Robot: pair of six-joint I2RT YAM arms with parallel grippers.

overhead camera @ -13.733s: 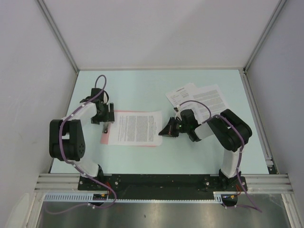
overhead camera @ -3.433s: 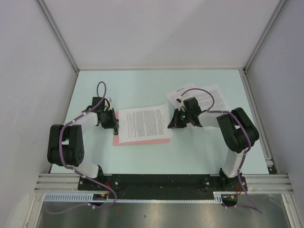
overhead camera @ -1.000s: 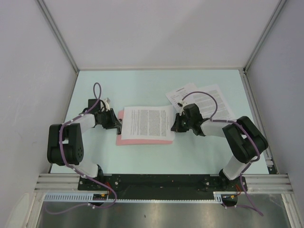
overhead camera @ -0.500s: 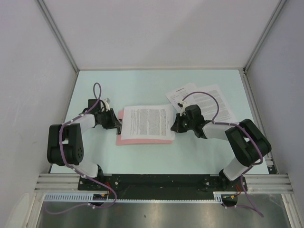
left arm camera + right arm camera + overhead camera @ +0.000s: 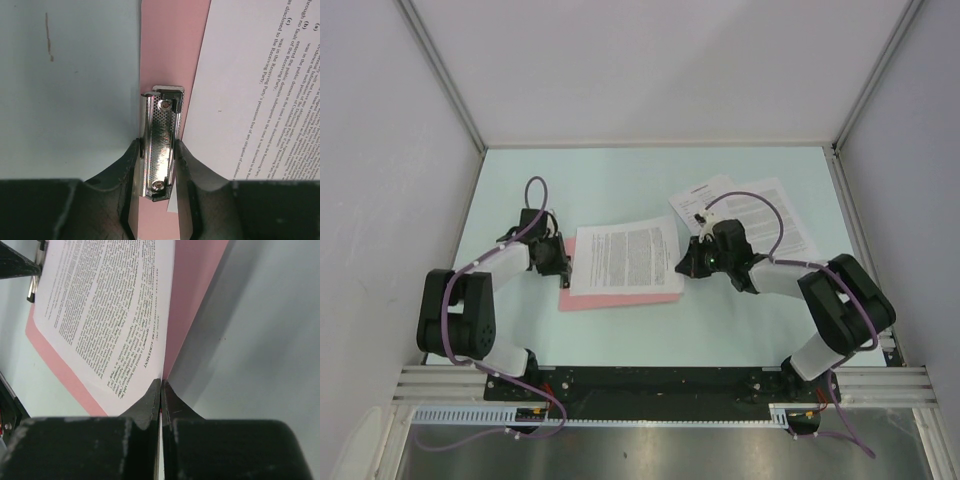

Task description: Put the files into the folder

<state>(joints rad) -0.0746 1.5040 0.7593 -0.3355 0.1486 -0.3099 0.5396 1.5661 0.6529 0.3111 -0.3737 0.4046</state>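
Now left jaws squeeze the clip [image 5: 162,145]; right jaws pinch the sheet [image 5: 100,315] edge. Limp paper probably buckles if pushed.

We see the pink folder [image 5: 618,298] lying flat near the middle of the worktop, a little toward the left edge, with its perforated metal clip [image 5: 162,145] on the left short edge. One printed sheet [image 5: 625,258] lies on it, skewed and overhanging the far long edge, its left edge just beside the clip. More loose sheets [image 5: 765,215] lie fanned and overlapping toward the far right corner, apart from the folder.
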